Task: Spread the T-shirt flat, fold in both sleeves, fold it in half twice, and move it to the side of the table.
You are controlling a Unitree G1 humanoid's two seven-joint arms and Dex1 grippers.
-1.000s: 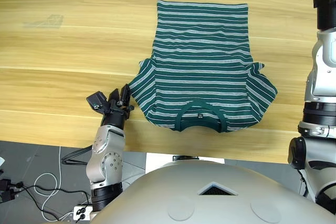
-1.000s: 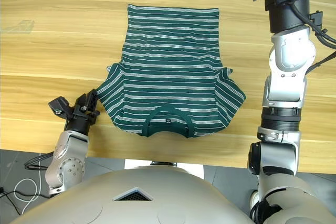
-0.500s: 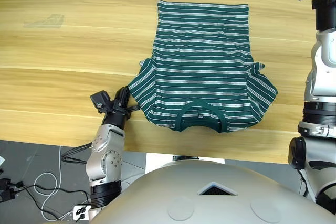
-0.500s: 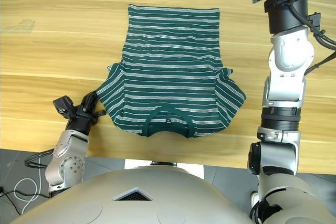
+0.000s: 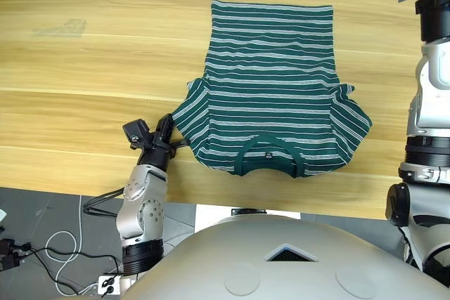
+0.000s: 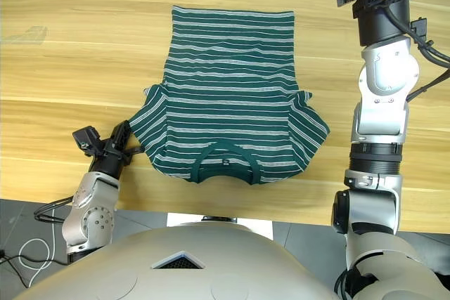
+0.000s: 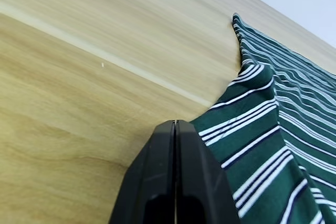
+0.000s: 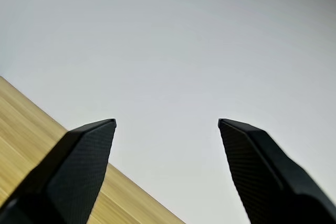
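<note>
**Left gripper closed at the shirt's sleeve, right gripper held open off to the side**

We see the shirt [image 5: 271, 89], green with pale stripes, lying on the wooden table [image 5: 84, 103]. Its collar [image 5: 269, 152] is toward the near edge and its hem [image 5: 271, 6] toward the far side. The body lies mostly flat. Both sleeves stick out at the near corners, the left sleeve [image 5: 188, 114] and the right sleeve [image 5: 351, 121], each with a small bunch of cloth where it joins the body.

The left gripper [image 5: 169, 140] sits low over the table near the near edge, with its tip at the outer edge of the left sleeve. In the left wrist view its fingers [image 7: 157, 171] are pressed together along one thin seam. The striped cloth lies right beside the tip and runs under one finger. We cannot tell whether any cloth is caught between the fingers.

The right arm [image 6: 383, 89] stands over the right part of the table, well apart from the shirt and beyond the right sleeve. In the right wrist view the right gripper [image 8: 167, 123] has its fingers spread wide with nothing between them. A strip of the table shows beyond them.
</note>
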